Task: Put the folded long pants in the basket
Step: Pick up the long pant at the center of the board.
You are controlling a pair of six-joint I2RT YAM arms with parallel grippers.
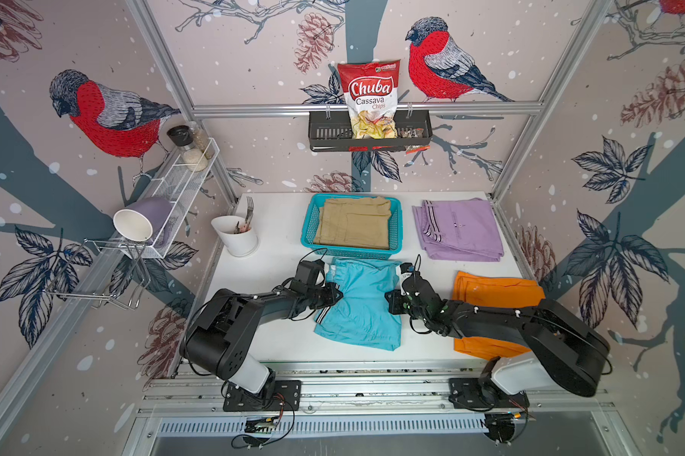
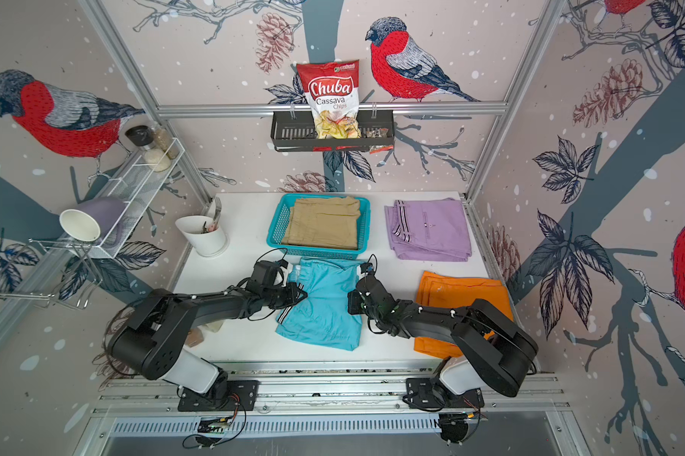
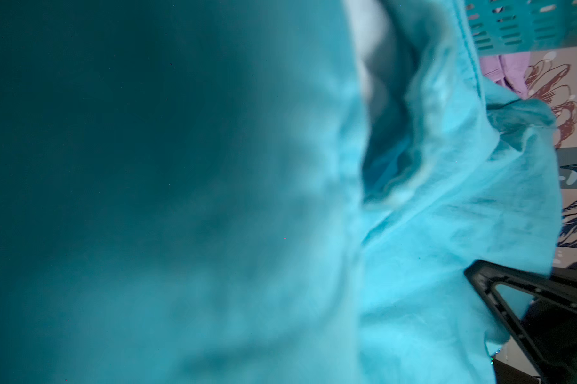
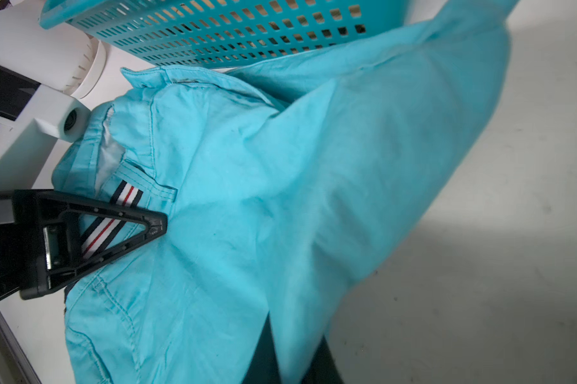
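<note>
Between the two grippers lie the blue pants [image 1: 358, 312], one of four; left gripper [image 1: 337, 295] and right gripper [image 1: 389, 301] each clamp a side edge. Just beyond them the one basket [image 1: 307, 237] holds khaki pants [image 1: 356, 223]; lilac pants [image 1: 459, 229] and orange pants [image 1: 498, 292] lie outside the right gripper.

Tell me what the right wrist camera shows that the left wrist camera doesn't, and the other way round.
Only the right wrist view shows the left claw closed on the sky blue pants at their striped trim, plus the white cutlery pot and bare table. Only the left wrist view shows the right claw at the cloth's edge, a corner of the lilac pants and the wallpaper. Both share the sky blue pants filling most of the picture and the turquoise basket wall behind them.
</note>
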